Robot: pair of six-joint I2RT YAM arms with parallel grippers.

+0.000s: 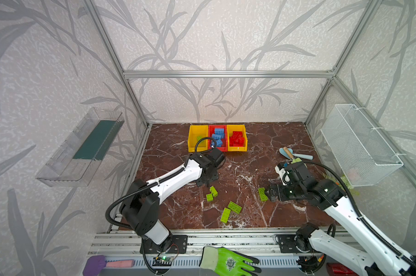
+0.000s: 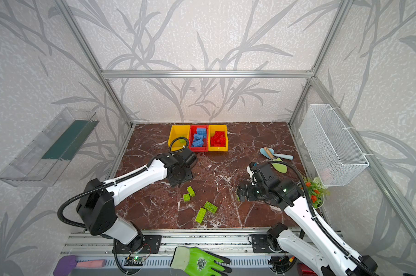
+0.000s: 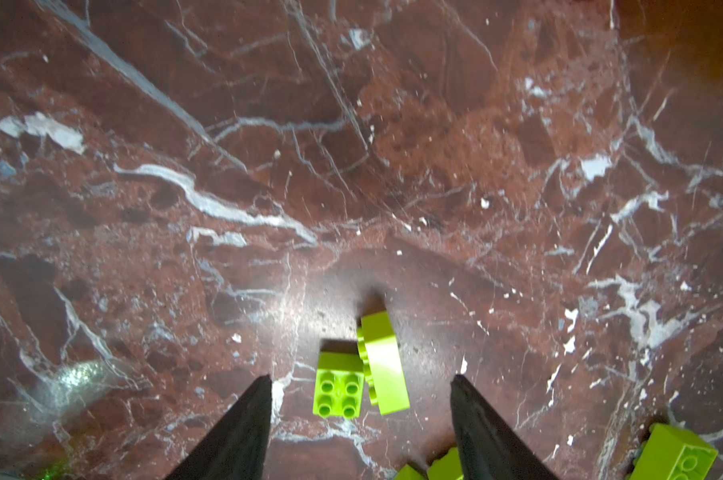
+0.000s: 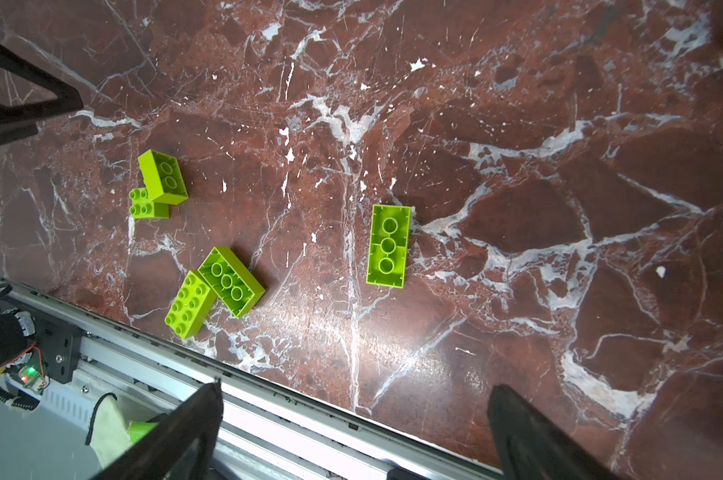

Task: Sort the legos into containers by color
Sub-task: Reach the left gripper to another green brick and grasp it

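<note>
Red marble worktop [image 1: 238,167], leaf-patterned walls [image 1: 226,35], green legos [image 1: 234,207] lay scattered, left hand [image 3: 360,376] and right hand [image 4: 355,384] both stood open, empty.

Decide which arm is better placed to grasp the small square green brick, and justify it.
Left. The open left gripper hangs over the small square green brick; the right gripper faces a lone long brick.

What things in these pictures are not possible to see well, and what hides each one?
Left yellow bin: in both top views the left arm's cable crosses it, so the green legos inside cannot be counted.
Legos at the left wrist view's border: cut off by the frame.
White mesh basket: a pale thing inside, blurred behind the mesh in both top views.
</note>
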